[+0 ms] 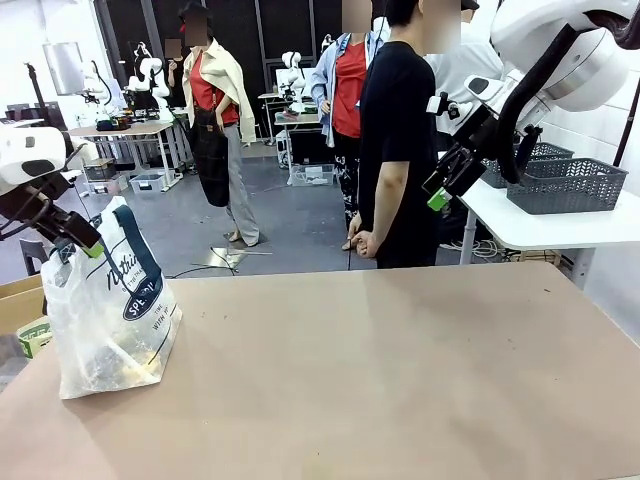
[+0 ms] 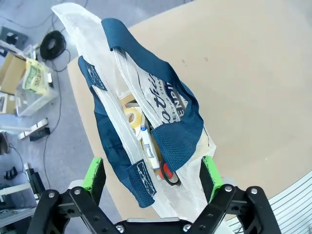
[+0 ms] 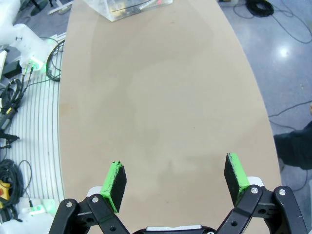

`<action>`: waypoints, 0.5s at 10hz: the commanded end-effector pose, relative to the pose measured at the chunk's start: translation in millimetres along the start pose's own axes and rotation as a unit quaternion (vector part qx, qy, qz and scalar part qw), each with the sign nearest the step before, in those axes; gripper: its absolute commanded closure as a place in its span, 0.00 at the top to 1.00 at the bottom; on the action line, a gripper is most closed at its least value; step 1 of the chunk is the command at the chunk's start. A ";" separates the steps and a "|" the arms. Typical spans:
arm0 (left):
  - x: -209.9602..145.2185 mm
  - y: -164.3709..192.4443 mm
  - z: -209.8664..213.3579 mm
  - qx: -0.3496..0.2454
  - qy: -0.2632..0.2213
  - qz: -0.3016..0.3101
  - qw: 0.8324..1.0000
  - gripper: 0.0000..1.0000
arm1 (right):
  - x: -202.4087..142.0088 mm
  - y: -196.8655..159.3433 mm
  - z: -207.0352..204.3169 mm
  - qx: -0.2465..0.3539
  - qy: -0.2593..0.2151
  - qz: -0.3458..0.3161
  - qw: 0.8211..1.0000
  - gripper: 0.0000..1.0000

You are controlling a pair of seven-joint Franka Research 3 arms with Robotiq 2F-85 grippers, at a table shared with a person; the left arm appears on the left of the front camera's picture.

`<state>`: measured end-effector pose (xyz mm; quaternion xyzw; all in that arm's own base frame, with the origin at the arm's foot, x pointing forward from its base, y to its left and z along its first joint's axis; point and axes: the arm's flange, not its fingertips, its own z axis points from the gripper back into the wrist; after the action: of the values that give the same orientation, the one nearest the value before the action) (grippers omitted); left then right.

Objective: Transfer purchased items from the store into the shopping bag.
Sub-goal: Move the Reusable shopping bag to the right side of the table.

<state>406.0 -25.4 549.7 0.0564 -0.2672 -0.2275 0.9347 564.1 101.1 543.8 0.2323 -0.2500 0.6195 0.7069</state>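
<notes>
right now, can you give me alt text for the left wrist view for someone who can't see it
The open left gripper hangs above a translucent whitish plastic shopping bag with dark blue handles, standing at the edge of a tan table. Through the bag's open mouth show small packaged items, mostly yellowish and white, one with a red spot. Beyond the table edge lies grey floor with cables and boxes.

We record even, bright indoor light, probably from overhead fixtures. The table shows only soft, weak shadows. A pale glare patch sits on the floor in the right wrist view. Both wrist views bow straight lines near the edges. The shopping bag is sharp; the far background looks slightly soft.
</notes>
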 end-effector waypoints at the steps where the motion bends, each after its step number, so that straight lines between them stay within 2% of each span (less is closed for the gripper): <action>1: 0.9 -0.3 8.7 0.007 0.004 -0.021 1.000 1.00 | -0.6 0.6 -0.6 0.002 0.004 -0.001 1.000 1.00; 3: 2.3 -0.4 12.3 0.009 0.000 -0.027 1.000 1.00 | -0.6 0.6 -0.6 0.002 0.004 -0.001 1.000 1.00; 4: 3.5 0.4 13.6 0.038 0.000 -0.018 0.999 1.00 | -0.6 0.6 -0.6 0.002 0.004 -0.001 1.000 1.00; 5: 2.6 -2.3 8.3 0.003 -0.005 -0.011 1.000 1.00 | -0.6 0.6 -0.6 0.002 0.004 -0.001 1.000 1.00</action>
<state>402.0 -27.8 559.3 0.0689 -0.2731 -0.2393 0.9292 564.1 101.1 543.8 0.2323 -0.2500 0.6195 0.7069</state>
